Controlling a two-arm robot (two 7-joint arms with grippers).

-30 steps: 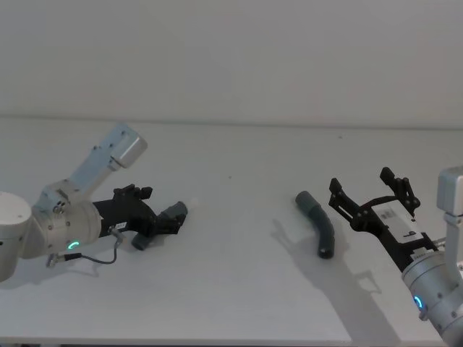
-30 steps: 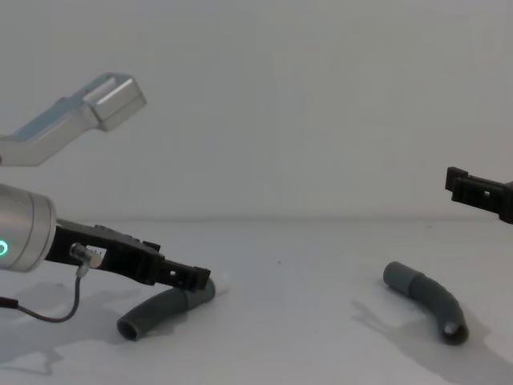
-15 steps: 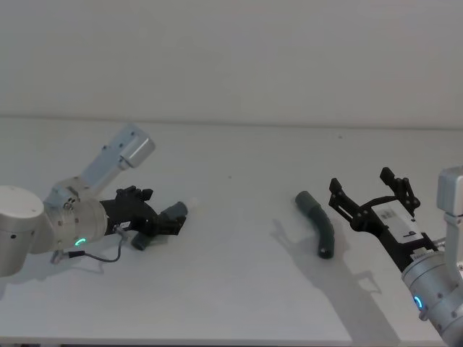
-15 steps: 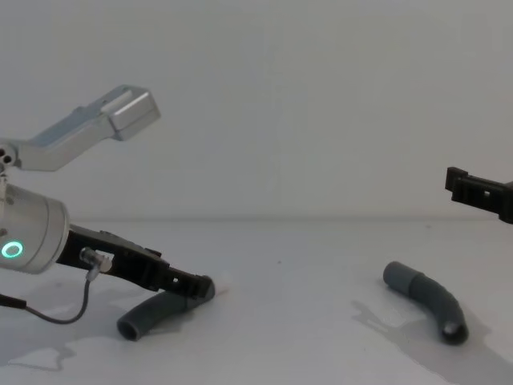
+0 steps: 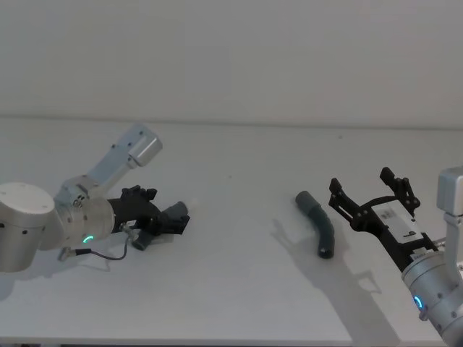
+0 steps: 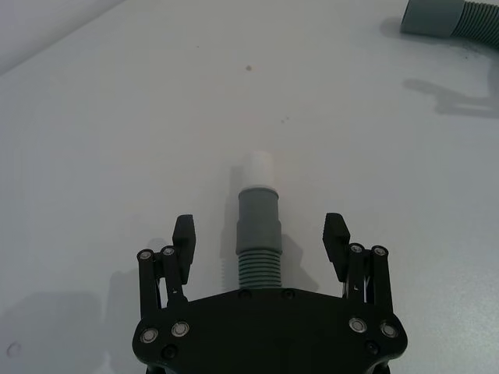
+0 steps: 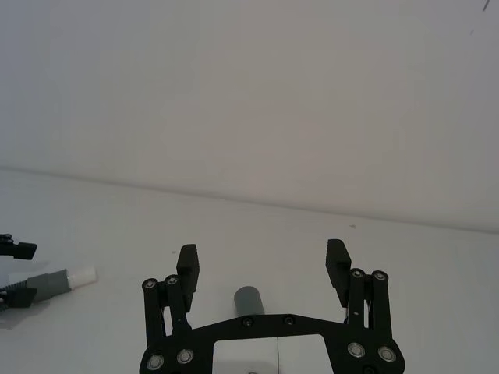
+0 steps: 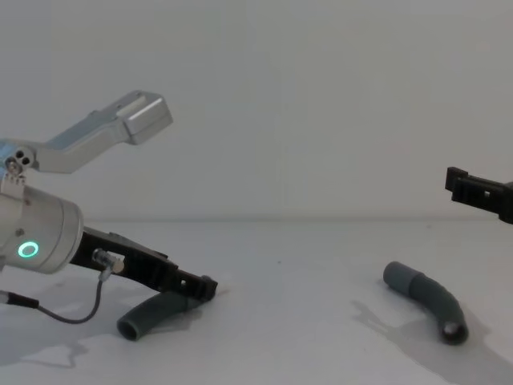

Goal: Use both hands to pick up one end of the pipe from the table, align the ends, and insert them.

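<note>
Since a second ago the left arm has swung slightly forward, carrying the left gripper (image 6: pixel 260 228) further along the spigot piece (image 6: pixel 257 257), at centre left of the head view. Its fingers (image 6: pixel 185 234) stand wide apart on either side of the ribbed hose without touching it, and the white tip (image 6: pixel 255 167) pokes out beyond them. The right gripper (image 5: pixel 365 184), at lower right, is spread equally wide and empty, well above the table where the socket piece (image 5: pixel 320 225) lies.
</note>
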